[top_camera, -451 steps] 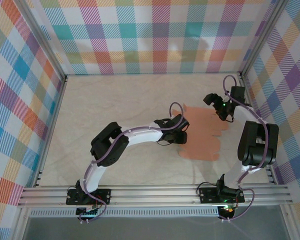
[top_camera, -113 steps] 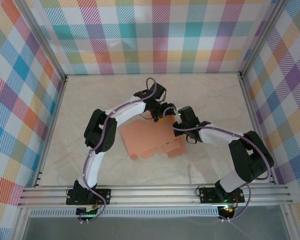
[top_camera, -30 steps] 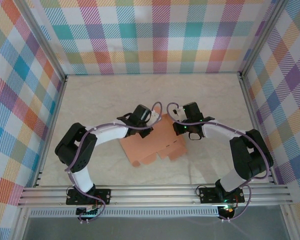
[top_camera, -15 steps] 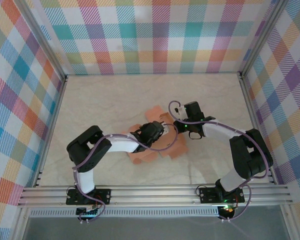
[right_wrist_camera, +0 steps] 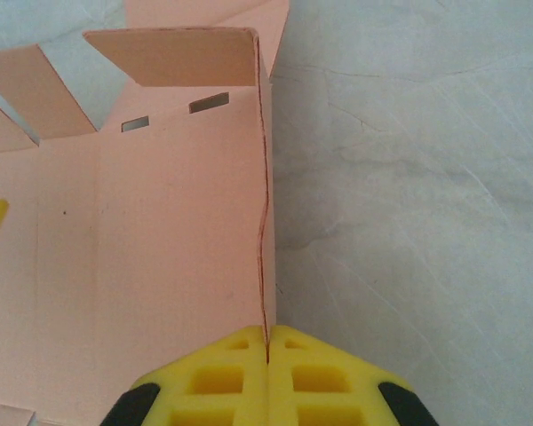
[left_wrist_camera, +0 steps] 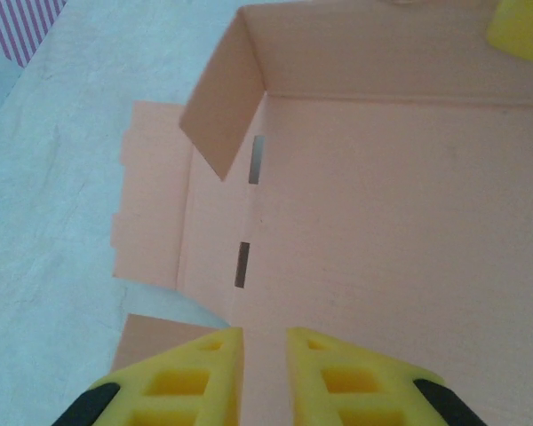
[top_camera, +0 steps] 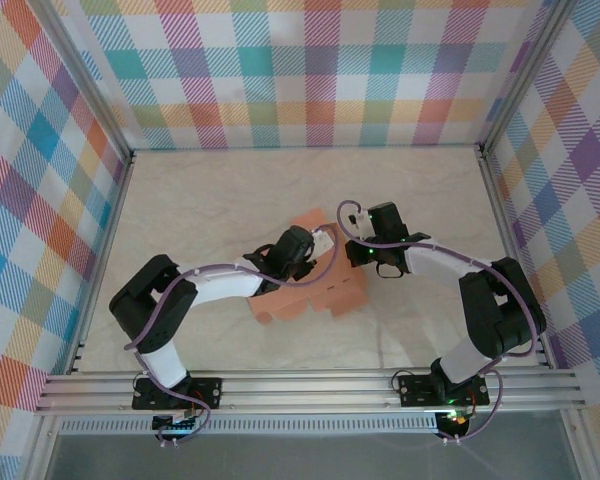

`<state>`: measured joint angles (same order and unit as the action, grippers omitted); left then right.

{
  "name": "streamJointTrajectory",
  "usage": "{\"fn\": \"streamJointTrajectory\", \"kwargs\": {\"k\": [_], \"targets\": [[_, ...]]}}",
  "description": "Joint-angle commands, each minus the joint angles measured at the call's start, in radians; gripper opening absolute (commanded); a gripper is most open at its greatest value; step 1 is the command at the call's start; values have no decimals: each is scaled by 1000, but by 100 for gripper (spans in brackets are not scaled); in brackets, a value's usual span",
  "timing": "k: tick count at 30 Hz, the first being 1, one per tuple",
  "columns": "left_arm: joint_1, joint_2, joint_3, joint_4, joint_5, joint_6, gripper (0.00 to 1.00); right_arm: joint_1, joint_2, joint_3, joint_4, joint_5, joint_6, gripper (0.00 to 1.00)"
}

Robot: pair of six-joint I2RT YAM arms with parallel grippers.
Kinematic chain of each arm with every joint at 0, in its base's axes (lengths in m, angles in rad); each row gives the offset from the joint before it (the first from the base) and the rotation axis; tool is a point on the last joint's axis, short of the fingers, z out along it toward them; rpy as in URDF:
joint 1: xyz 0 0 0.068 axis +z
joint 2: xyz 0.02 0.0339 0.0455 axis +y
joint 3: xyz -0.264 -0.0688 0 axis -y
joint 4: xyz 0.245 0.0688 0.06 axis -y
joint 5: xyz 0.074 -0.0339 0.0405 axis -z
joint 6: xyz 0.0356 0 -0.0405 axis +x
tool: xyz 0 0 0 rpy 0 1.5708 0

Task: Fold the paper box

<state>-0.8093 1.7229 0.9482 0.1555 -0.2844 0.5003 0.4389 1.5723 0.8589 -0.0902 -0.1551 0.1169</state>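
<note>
Bright diffuse light; faint shading on paper box (left_wrist_camera: 382, 222) flaps (wrist views soft).

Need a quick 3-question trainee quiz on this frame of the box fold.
1. True or false: the right gripper is shut on a raised wall of the box.
2. How many slots does the left wrist view show in the box? A) one B) two C) four
3. Fill in: the fingers of the left gripper are ___ in colour.
Key: 1 true; 2 B; 3 yellow.
</note>
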Motion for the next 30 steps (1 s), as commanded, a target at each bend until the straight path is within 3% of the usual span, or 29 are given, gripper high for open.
{"fn": "streamJointTrajectory", "kwargs": {"k": [1, 10, 12, 16, 22, 27, 30], "targets": [[5, 9, 27, -67, 80, -32, 18, 2, -13, 18, 32, -26, 11, 1], [7, -15, 4, -26, 98, -81, 25, 1, -12, 21, 31, -27, 10, 1], [50, -64, -20, 11, 172, -159, 31, 3, -12, 22, 31, -27, 9, 1], [146, -116, -13, -29, 317, -243, 33, 3, -12, 23, 26, -36, 3, 1], [312, -106, 29, -66, 449, -449, 54, 2, -7, 26, 26, -39, 1, 1], [412, 17, 175, -215, 533, -590, 52, 2, -5, 31, 24, -46, 4, 1], [427, 98, 267, -327, 532, -621, 42, 1, -3, 34, 18, -44, 3, 1]]}}
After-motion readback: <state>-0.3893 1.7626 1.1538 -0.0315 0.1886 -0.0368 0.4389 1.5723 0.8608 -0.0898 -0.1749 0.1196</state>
